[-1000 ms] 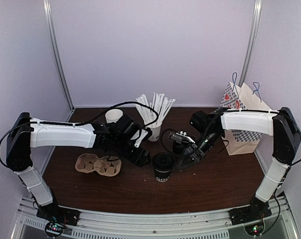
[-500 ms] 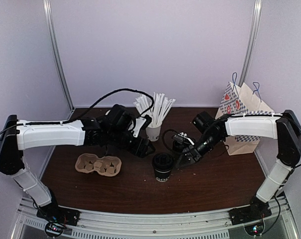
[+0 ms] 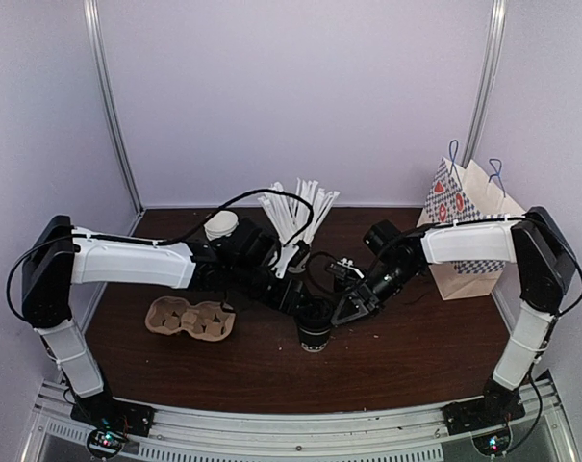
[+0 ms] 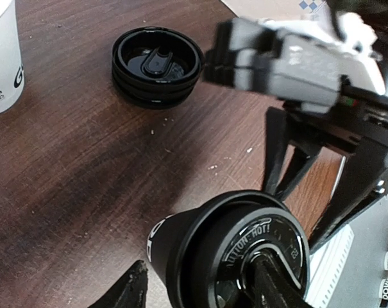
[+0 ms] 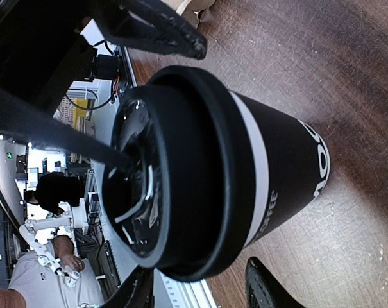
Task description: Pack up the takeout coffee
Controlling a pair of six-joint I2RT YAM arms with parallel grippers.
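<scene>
The takeout coffee [image 3: 315, 334], a black lidded cup with white lettering, stands on the brown table between both arms. In the right wrist view the cup [image 5: 245, 160] fills the frame and my right gripper [image 5: 197, 282] is close to it, part open. My left gripper [image 3: 295, 300] reaches in from the left. In the left wrist view one of its fingers [image 4: 270, 289] lies on the lid [image 4: 258, 250]. The other finger stands beside the cup wall, apart from it, so the left gripper [image 4: 200, 282] is open.
A stack of black lids [image 4: 156, 64] lies behind the cup, beside a white cup [image 4: 1, 58] of straws [image 3: 295, 207]. A cardboard cup carrier [image 3: 189, 318] sits at the left, a patterned paper bag [image 3: 468, 231] at the right rear, and a white-rimmed cup stack [image 3: 220, 224] at the back.
Both arms have closed in on the cup. The left gripper swung from near the carrier onto the lid, and both pairs of jaws have narrowed.
</scene>
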